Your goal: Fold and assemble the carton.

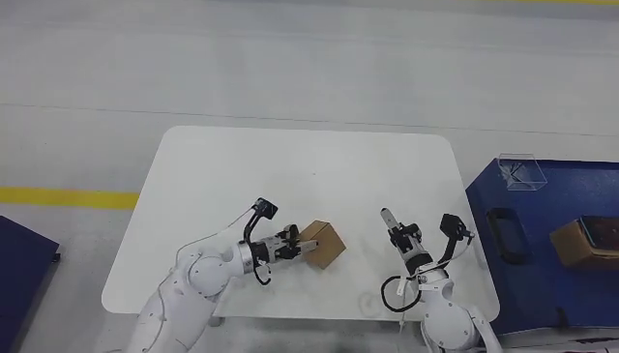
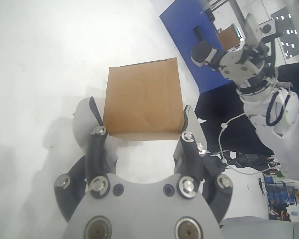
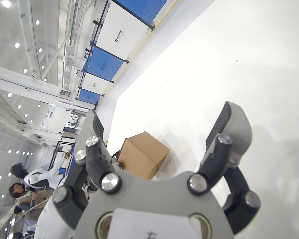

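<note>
Carton (image 1: 321,244) was tilted above the white surface (image 1: 290,160), toward its near edge and about midway across, and looked like a closed box (nearly cubic, so no long axis stood out). The left tool (image 2: 140,111) sat immediately to its left, fingers (image 2: 188,118) at opposite side faces at the end nearest the wrist, opening. The right tool (image 3: 162,113) hung to the right of the carton, well apart from it, spread wide and holding nothing. Any further pressing of flaps would probably fall to the right arm, travelling left. Bare surface lay open on the far side; the near edge was close.
</note>
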